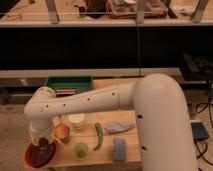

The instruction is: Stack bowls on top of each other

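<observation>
**Maroon bowl over the orange one at the table's front-left corner**

The white arm (100,102) reaches across the wooden table (107,150) from the right and bends down at its far end, so the gripper (42,142) hangs at the front-left corner, right over the bowls. The dark maroon bowl (40,154) sits directly under it, and a sliver of the orange-red bowl (30,162) shows along its lower-left edge, so the maroon one seems to lie in or just above the orange one. The fingers are spread and no longer have hold of the maroon bowl's rim.

Near the bowls stand a small orange cup (62,132), a white cup (76,121) and a light-green cup (80,150). A green chilli (98,135), a grey cloth (119,127) and a blue sponge (119,148) lie further right, and a green tray (69,82) sits at the back.

The step just done looks like seating the maroon bowl inside the orange one. To do it well, the bowl had to go down level and centred, so its foot settled in the wider bowl's hollow rather than on its rim. The gripper has let go, and a straight lift should follow, because the stack sits close to the table edge and a sideways drag could push it off.
</observation>
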